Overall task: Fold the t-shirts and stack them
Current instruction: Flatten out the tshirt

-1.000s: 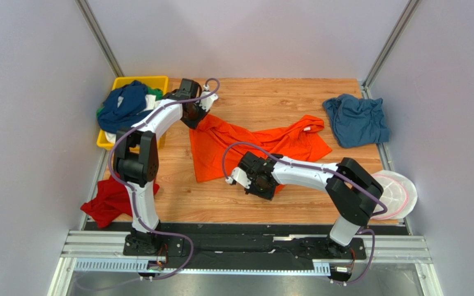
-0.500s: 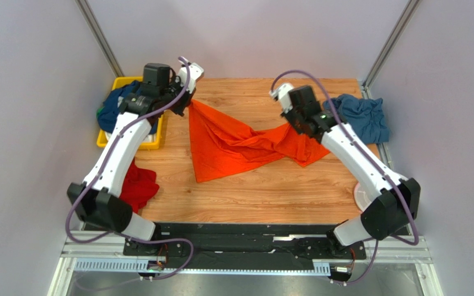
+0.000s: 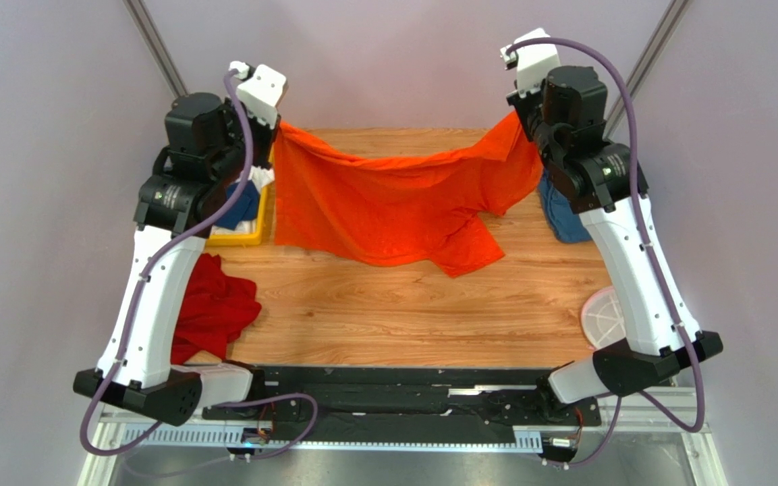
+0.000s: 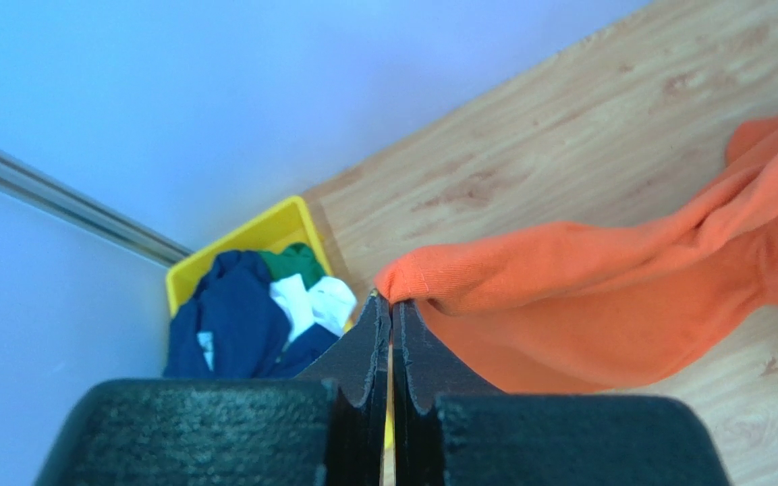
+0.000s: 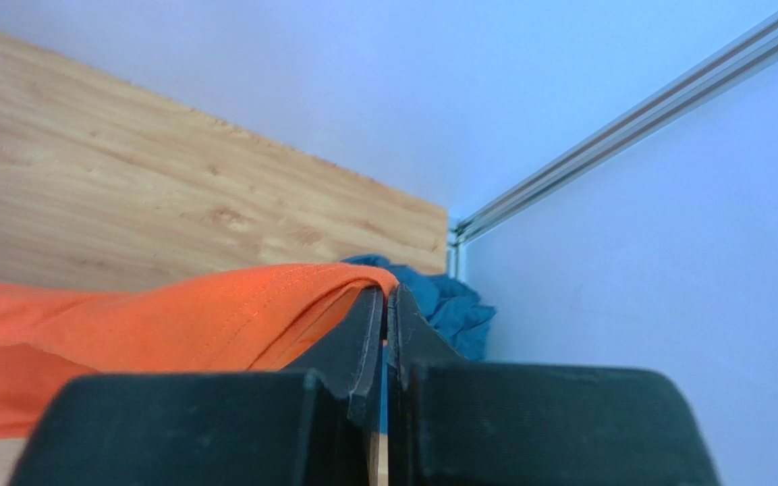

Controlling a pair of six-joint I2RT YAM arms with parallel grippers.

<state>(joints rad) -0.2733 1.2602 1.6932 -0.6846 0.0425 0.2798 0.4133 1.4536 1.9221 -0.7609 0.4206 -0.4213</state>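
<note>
Six t-shirts show, one of each colour. The orange t-shirt [image 3: 393, 208] hangs spread in the air over the far half of the desk [image 3: 413, 314], sagging in the middle. The steel-blue t-shirt [image 3: 557, 218] lies crumpled at the far right. The red t-shirt [image 3: 215, 309] lies bunched at the near left edge. The navy t-shirt [image 4: 231, 324], white t-shirt [image 4: 312, 304] and green t-shirt [image 4: 291, 263] are piled in the one yellow tray [image 4: 241, 241] at the far left. One white disc [image 3: 604, 319] sits at the near right

From above, the left arm [image 3: 160, 273] covers most of the tray and the right arm [image 3: 636, 263] covers part of the steel-blue t-shirt and the disc. Whether the orange cloth's lowest fold touches the wood cannot be told

Both arms reach up and away from their bases, wrists raised high at the far corners. The left jaws are pinched tight on the orange t-shirt's left top corner, the right jaws tight on its right top corner, the cloth edge running between them
</note>
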